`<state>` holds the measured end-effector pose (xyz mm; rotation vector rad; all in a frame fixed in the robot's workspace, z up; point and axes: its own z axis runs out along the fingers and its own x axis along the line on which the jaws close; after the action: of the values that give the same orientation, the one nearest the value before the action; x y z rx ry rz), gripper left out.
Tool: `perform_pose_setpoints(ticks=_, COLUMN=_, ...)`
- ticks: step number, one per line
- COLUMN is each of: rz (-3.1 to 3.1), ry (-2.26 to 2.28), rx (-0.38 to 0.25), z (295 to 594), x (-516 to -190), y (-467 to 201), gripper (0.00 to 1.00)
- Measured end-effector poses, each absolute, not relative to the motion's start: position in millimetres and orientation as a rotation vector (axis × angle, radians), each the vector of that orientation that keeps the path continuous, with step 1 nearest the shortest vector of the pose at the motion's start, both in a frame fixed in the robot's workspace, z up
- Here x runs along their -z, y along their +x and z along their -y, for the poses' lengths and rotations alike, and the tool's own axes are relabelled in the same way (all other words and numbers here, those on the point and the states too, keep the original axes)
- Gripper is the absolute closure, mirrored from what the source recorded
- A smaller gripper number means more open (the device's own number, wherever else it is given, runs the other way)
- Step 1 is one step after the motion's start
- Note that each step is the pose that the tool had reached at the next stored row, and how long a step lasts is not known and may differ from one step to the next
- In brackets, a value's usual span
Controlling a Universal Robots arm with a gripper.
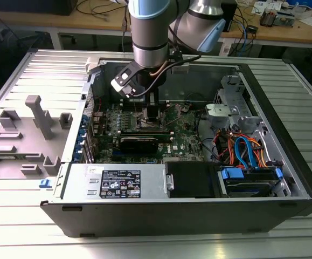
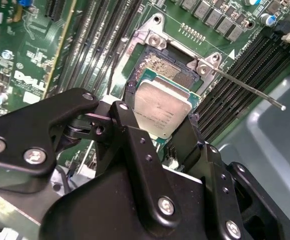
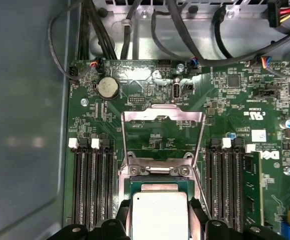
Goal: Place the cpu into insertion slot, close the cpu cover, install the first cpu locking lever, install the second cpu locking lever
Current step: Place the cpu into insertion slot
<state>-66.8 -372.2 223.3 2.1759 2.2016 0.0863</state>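
Pincer clamped on the cpu over the open socket, mid-motherboard.

Inside the opened computer case (image 1: pixel 145 186), the gripper (image 2: pixel 160 120) pinches the cpu (image 2: pixel 162 107) by two opposite edges, so the chip sits squarely between its fingers (image 3: pixel 126 214). It lies over the near part of the insertion slot (image 2: pixel 169 66), whose far contacts show bare. The cpu cover (image 3: pixel 162 115) stands flipped open beyond the slot, towards the motherboard (image 3: pixel 235 100) edge with the cables. One locking lever (image 2: pixel 250 90) juts free over the memory slots (image 2: pixel 235 75).
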Motion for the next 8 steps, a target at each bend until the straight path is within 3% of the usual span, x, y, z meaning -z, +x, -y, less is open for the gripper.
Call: perform_pose_setpoints(ticks=8, rz=-2.205, ry=2.179, rx=-0.079, z=371.7, x=-213.2, y=-66.8, gripper=0.45)
